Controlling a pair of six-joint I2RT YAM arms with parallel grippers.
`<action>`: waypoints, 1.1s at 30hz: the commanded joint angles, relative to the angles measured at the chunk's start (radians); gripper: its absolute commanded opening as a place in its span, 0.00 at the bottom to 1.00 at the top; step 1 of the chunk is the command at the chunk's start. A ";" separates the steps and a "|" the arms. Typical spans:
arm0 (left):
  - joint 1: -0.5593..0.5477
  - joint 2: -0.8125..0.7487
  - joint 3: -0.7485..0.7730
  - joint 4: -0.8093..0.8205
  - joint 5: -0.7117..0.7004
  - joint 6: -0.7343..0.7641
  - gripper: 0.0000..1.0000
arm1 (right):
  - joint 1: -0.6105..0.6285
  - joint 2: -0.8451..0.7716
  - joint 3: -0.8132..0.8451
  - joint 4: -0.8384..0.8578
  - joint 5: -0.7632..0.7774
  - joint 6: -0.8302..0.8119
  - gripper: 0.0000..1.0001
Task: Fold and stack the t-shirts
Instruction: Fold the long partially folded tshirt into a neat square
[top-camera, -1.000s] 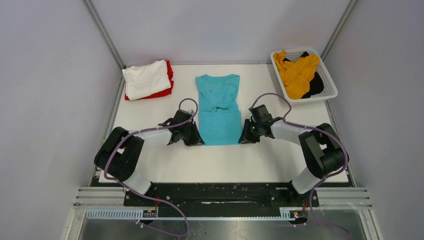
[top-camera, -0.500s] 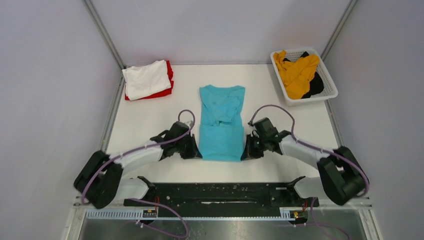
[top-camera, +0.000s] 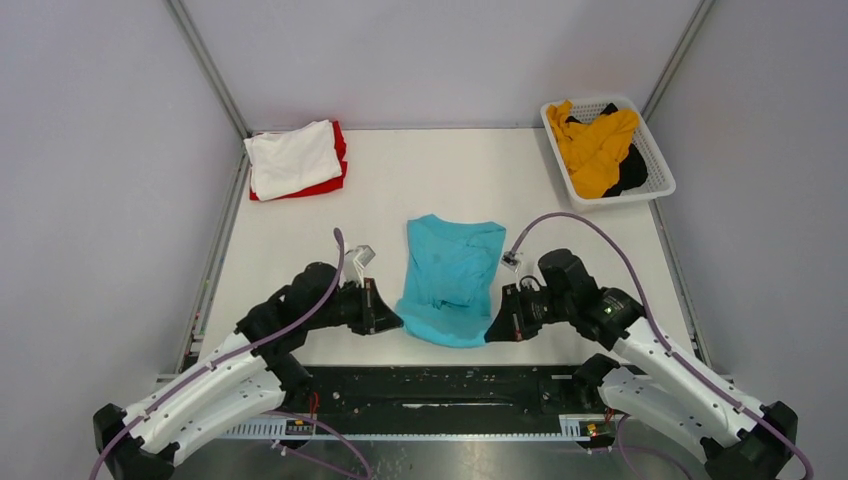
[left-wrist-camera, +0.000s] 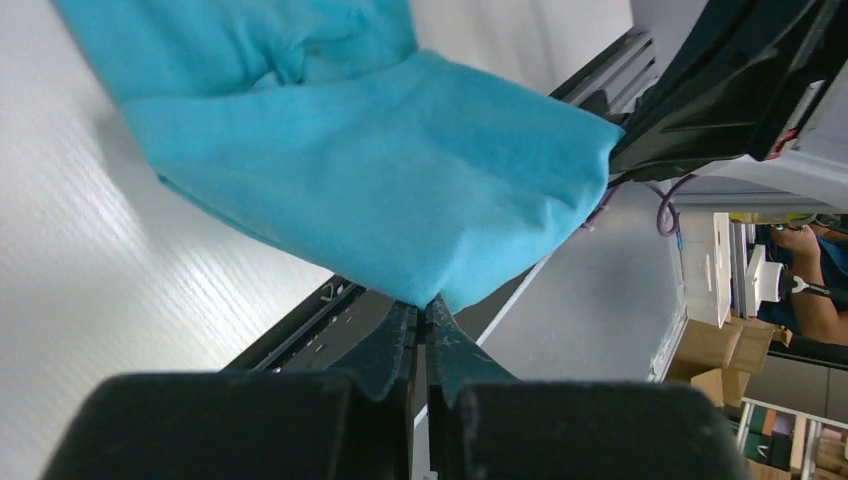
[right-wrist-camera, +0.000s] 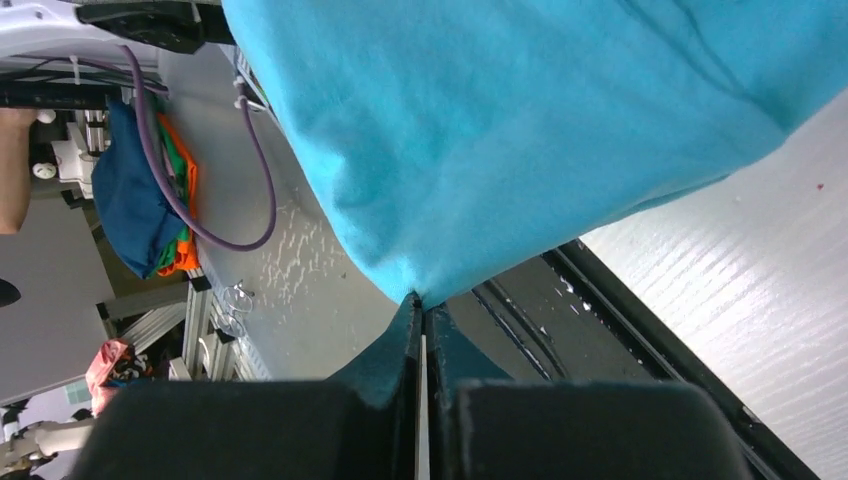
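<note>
Down at 6 o'clock on the white table (top-camera: 440, 170), right by the near edge, is the teal t-shirt (top-camera: 452, 280), narrowed into a long strip with its neck end pointing to 12 and lying on the tabletop. Its near end looks held up a bit and sags between the two arms, going by the wrist views. Over at 2 o'clock, the white mesh basket (top-camera: 625, 197) sits in the far right corner with the mustard yellow t-shirt (top-camera: 597, 145) bunched up in it and the black t-shirt (top-camera: 632, 175) peeking out underneath at the basket's 5 o'clock side. At 10 o'clock there's a folded stack, the white t-shirt (top-camera: 292, 157) lying on top of the red t-shirt (top-camera: 320, 186). The left gripper (left-wrist-camera: 422, 310) has its fingers pinched tight on the teal shirt's 7 o'clock corner, and the right gripper (right-wrist-camera: 420, 305) is clamped the same way on the 5 o'clock corner.
</note>
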 joint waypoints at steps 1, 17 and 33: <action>-0.003 0.002 0.102 0.090 -0.043 0.045 0.00 | -0.022 0.017 0.102 -0.015 0.017 -0.042 0.00; 0.218 0.467 0.364 0.227 -0.237 0.114 0.00 | -0.376 0.295 0.244 0.138 0.007 0.017 0.00; 0.340 0.996 0.717 0.245 -0.177 0.163 0.00 | -0.523 0.713 0.446 0.222 0.073 0.049 0.00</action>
